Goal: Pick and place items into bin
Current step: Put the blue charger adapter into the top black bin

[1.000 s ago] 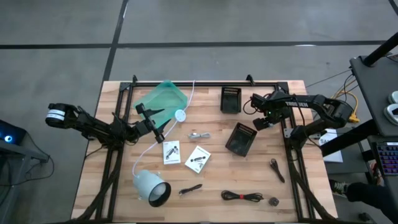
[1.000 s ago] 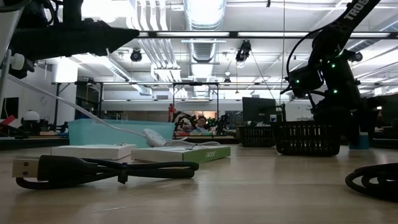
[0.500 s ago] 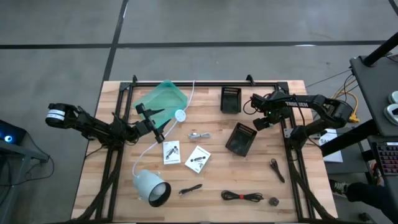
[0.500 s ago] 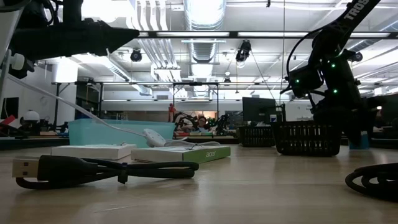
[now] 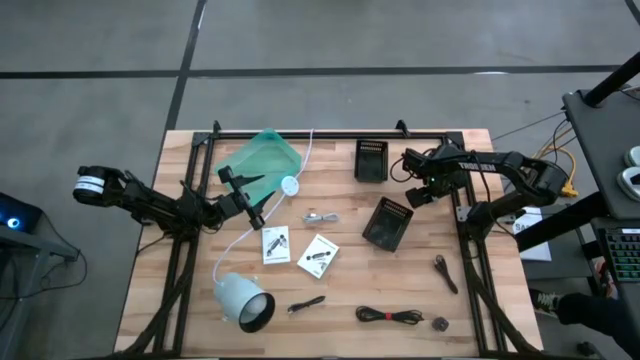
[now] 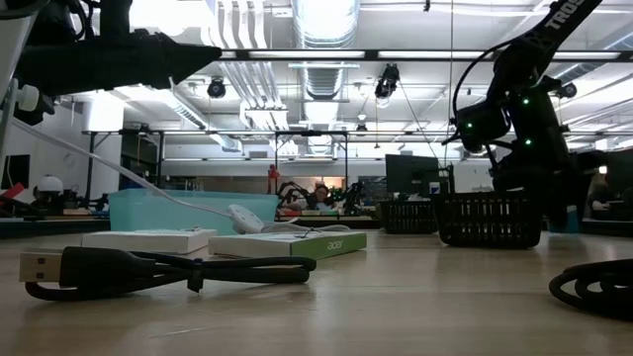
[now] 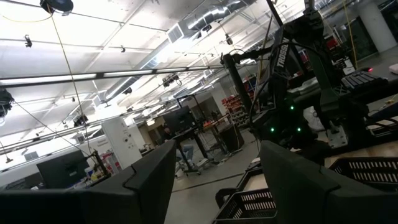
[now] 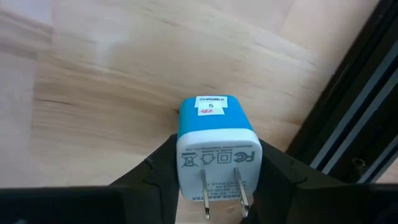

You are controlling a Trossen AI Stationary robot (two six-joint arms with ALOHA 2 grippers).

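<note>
Charger plug (image 8: 214, 152), blue-bodied with a white face and two metal prongs, sits clamped between the fingers of my right hand (image 5: 418, 192); a small white label on its blue end reads "5". Its long axis runs along my fingers, prongs pointing back toward my wrist. In the overhead view this hand hangs over the surface (image 5: 400, 290) near its far right edge, and the nearer black bin (image 5: 386, 223) lies at about seven o'clock from it, just beside; the second black bin (image 5: 371, 160) is at ten o'clock. I judge the coming move a short carry toward eleven o'clock, then release. My left hand (image 5: 245, 200) waits at the left by the green tray (image 5: 262, 158), fingers apart and holding nothing. Two white cards (image 5: 276, 244), a coiled black cable (image 5: 390, 316) and a dark disc (image 5: 439, 323) lie loose on the near half
</note>
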